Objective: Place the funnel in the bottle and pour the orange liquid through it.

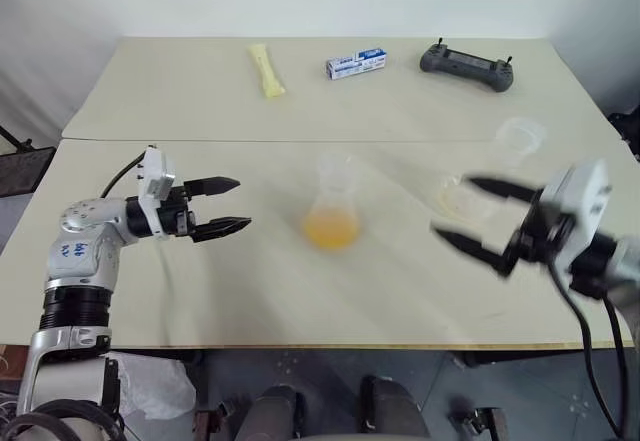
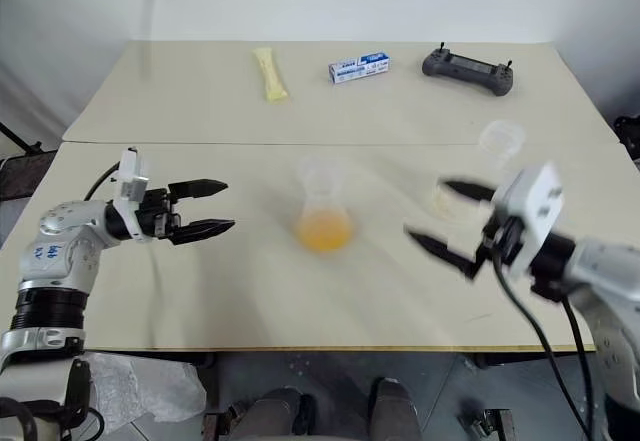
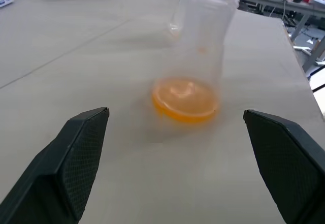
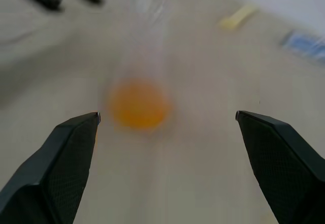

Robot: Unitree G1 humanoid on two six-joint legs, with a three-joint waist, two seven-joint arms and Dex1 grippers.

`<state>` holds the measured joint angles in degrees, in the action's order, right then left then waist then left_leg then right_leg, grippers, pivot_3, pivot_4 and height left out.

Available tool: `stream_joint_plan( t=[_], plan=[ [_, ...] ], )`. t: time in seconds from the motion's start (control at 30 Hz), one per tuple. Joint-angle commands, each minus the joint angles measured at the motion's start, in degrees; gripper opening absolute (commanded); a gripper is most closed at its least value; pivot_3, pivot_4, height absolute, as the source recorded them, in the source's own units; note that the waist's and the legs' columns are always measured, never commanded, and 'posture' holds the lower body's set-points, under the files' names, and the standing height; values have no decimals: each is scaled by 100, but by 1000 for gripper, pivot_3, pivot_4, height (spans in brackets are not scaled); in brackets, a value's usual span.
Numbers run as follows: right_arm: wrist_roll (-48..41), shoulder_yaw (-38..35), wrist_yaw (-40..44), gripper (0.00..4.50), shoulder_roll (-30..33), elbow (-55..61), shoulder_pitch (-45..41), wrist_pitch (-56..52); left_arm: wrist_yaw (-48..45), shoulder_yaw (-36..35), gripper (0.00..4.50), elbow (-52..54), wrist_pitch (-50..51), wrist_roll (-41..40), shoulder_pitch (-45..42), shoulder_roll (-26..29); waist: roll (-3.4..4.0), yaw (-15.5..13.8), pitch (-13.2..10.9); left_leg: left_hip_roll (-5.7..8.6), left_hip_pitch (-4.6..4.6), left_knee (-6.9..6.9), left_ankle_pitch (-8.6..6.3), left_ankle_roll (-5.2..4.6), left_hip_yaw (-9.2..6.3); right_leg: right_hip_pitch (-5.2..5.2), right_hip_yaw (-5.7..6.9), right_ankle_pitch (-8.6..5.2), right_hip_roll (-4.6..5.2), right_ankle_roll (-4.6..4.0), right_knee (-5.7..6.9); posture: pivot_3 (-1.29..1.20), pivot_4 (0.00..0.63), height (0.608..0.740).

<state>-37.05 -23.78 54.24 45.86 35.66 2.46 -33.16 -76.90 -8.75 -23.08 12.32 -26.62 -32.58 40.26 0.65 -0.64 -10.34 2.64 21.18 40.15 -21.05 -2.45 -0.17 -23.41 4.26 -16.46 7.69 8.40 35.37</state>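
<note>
The clear flask-shaped bottle stands upright mid-table, with the orange liquid pooled in its wide base. The clear funnel sits in its neck, its flared rim faint. My left gripper is open, level, to the left of the bottle and apart from it, with nothing between its fingers. In the left wrist view the bottle and liquid lie straight ahead of it. My right gripper hovers open and empty to the bottle's right, pointing toward it; its wrist view shows the liquid ahead.
A clear cup stands just behind my right gripper. Along the far table lie a pale yellow packet, a blue-white box and a dark controller.
</note>
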Motion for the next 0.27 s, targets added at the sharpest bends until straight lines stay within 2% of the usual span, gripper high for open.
stream_joint_plan(
  t=[0.03,0.27],
  plan=[
    [113,-211,418,4478,-77,-181,353,722,-414,-105,4500,-67,-208,-39,192,219,-2,-2,-1,-1,-1,1,0,0,7,-1,-1,0,1,1,-1,0,150,740],
    [502,151,570,4478,-146,-776,647,1368,-451,-289,4500,185,-343,-165,503,234,-6,-5,0,-7,-8,1,1,0,13,0,-4,0,-1,1,-1,0,150,740]
  ],
)
